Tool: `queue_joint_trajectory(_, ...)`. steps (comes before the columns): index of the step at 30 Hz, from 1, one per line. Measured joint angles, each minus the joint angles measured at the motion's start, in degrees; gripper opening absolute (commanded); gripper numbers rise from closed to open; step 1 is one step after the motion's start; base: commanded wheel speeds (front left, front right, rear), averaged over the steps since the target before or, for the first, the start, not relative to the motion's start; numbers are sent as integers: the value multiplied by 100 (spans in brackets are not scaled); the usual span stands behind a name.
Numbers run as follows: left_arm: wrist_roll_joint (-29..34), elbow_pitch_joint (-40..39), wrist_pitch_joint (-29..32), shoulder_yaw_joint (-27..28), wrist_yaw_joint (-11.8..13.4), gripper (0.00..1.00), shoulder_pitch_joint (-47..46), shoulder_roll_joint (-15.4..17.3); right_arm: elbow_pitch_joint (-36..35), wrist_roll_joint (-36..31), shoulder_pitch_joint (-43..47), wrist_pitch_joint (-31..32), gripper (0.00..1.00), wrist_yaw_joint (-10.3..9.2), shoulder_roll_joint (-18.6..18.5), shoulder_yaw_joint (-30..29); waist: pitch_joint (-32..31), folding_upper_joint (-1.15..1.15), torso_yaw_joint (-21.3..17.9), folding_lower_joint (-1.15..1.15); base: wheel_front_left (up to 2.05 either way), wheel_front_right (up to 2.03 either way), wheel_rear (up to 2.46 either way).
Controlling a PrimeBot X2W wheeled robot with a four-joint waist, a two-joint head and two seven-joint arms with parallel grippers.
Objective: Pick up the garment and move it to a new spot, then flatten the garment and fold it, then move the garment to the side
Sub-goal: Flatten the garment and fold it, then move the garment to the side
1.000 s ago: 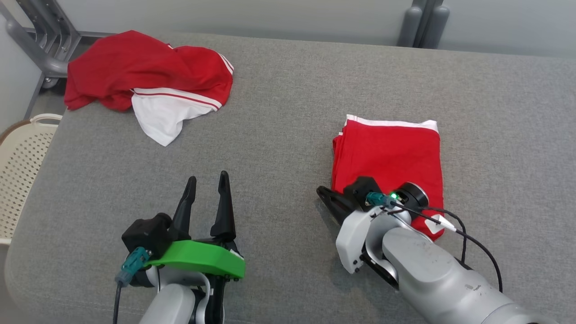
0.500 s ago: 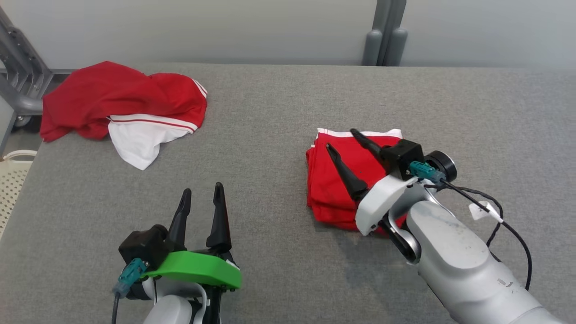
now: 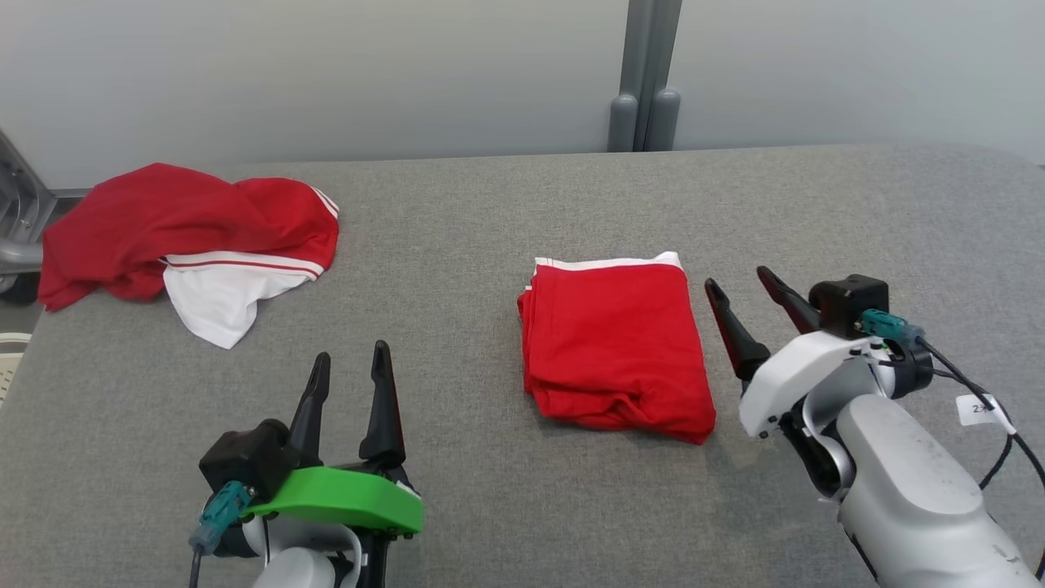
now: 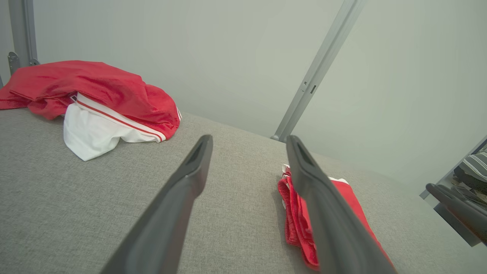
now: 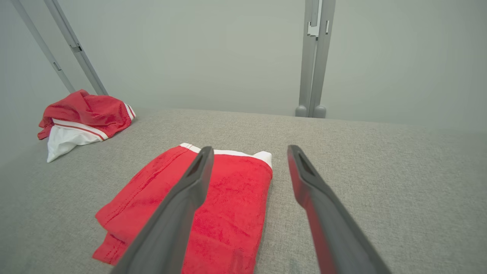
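Note:
The folded red garment with a white edge lies flat on the grey padded table, a little right of centre; it also shows in the wrist views. My right gripper stands open just to the right of it, off the cloth, with nothing between its fingers. My left gripper is open and empty at the near left, well apart from the folded garment.
A crumpled red and white garment lies heaped at the far left of the table. A grey post stands behind the far edge. A metal frame borders the left side.
My right gripper opened, let go of the folded garment, rose off it and drew back to its right. The head view tilted up, shifting the whole scene. The left gripper stayed put.

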Motion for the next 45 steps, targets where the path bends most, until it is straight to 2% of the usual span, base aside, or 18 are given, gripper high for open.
queue_joint_trajectory(11,221,-154,-1,32,155,100,9,168,-59,928,57,1358,100,0,-710,-144,142,0,214,0,0,0,0)
queue_joint_trajectory(17,430,-145,-2,-42,203,100,-88,220,197,1523,-230,2118,100,0,-859,-122,351,0,443,0,0,0,0)
queue_joint_trajectory(28,541,-30,-19,-89,148,100,-236,88,715,2197,-636,2997,100,0,-893,116,726,0,877,0,0,0,0)
queue_joint_trajectory(33,559,43,-20,-38,96,100,-282,11,945,2442,-749,3195,100,0,-873,164,873,0,1022,0,0,0,0)
queue_joint_trajectory(34,598,42,-20,-9,90,100,-303,-13,1015,2583,-819,3250,96,0,-832,155,920,0,1054,0,0,0,0)
queue_joint_trajectory(36,616,38,-20,29,73,100,-303,-24,1056,2616,-898,3263,56,0,-802,196,961,0,1067,0,0,0,0)
queue_joint_trajectory(38,661,35,-20,64,51,100,-303,-43,1085,2640,-950,3262,37,0,-781,245,993,0,1061,0,0,0,0)
queue_joint_trajectory(39,670,37,-21,79,44,100,-303,-51,1089,2653,-971,3262,24,0,-770,289,1007,0,1051,0,0,0,0)
queue_joint_trajectory(40,676,40,-21,92,25,100,-304,-55,1083,2658,-997,3237,0,0,-767,337,1018,0,1037,0,0,0,0)
queue_joint_trajectory(45,744,35,-27,138,-10,100,-309,-85,1035,2626,-1122,3026,0,0,-778,594,1057,0,914,0,0,0,0)
